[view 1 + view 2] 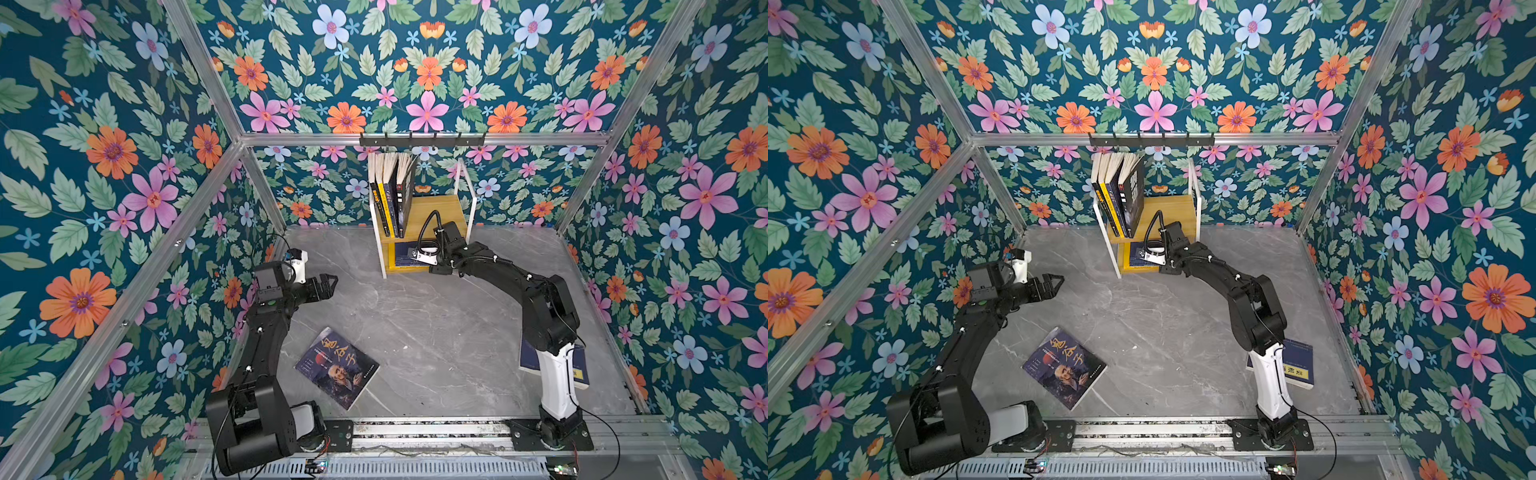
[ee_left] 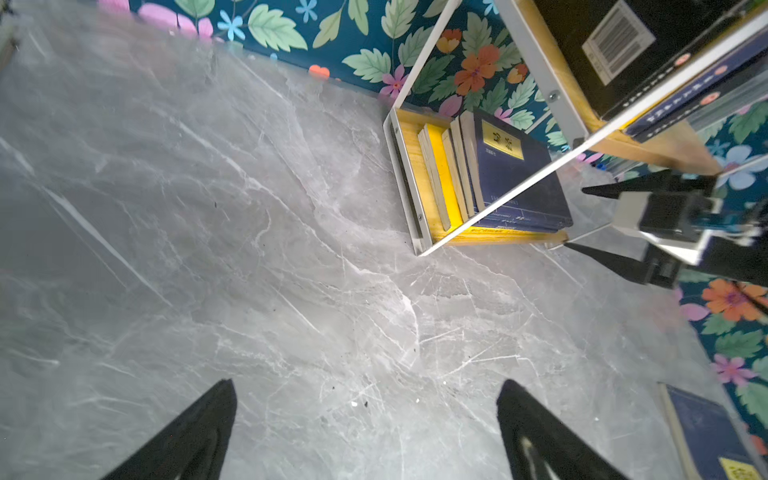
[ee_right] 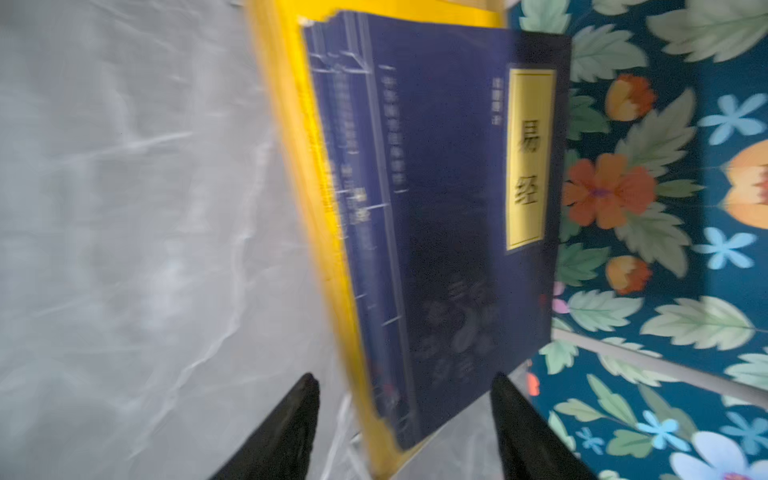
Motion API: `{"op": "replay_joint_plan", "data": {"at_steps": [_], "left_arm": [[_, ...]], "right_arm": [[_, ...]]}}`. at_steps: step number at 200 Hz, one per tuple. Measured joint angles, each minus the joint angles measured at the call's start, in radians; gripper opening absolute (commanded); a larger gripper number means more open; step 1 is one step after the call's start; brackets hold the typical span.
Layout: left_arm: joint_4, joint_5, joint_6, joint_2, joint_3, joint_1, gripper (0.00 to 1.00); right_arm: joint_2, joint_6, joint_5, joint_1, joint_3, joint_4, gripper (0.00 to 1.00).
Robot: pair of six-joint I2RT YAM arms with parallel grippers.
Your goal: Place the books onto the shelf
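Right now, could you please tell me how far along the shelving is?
Done: the shelf has several books standing on its upper board and a stack lying below. In hand: nothing; the right fingers are open at the stack, the left fingers open over the table. Left: the portrait book and a navy book.

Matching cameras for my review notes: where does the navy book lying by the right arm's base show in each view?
Top view: navy book lower right, partly hidden by the right arm.
Top view: book lower right.
Left wrist: book, cut off at a corner.
Right wrist: not in it.
Shared landmark: navy stack, lower tier of the shelf.
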Motion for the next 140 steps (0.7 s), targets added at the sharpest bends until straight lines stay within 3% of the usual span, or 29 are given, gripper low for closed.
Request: {"op": "replay_joint_plan", "data": {"at_steps": [45,75,103,140], "left_arm": [[-0.378,-0.095,0.496,-0.030,0.175,-0.024,1.00],[-0.641,-0.217,0.801,-0.058,0.188,-0.032,1.00],[-0.777,-0.353,0.960,-0.098,0.110,-0.052,1.00],[-0.843,-0.520,1.068,-0.156,-0.054,-0.105,1.00]], "right_arm": [[-0.185,0.225,-0.076,0.113,-0.185,-0.027,0.74],[-0.284,0.418,-0.135,0.192,-0.311,-0.009,0.77],[-0.309,0.594,-0.172,0.258,-0.374,0.033,0.77],[-0.272,0.858,-0.196,0.347,-0.380,0.110,0.76]]}}
